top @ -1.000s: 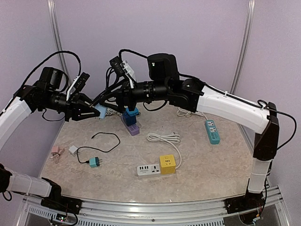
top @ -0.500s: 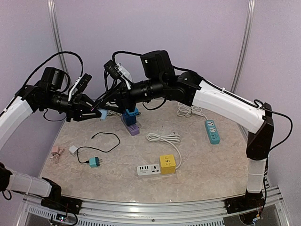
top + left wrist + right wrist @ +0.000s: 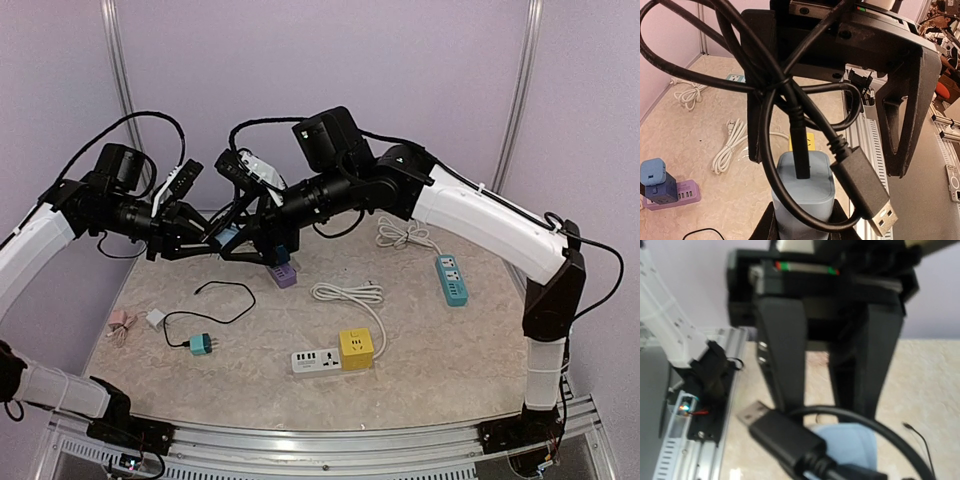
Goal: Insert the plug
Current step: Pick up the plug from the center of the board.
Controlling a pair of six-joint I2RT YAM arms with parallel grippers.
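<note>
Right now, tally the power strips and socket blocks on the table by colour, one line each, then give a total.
Purple strip: 1
Teal strip: 1
White strip: 1
Yellow cube socket: 1
Total: 4

The charger sits in the left claw, directly before the right claw.

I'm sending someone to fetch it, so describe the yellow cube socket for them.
On the table, look near the middle of the front edge. A white power strip lies there, and the yellow cube socket stands at its right end. It alone is yellow, blocky where the strips lie flat.
</note>
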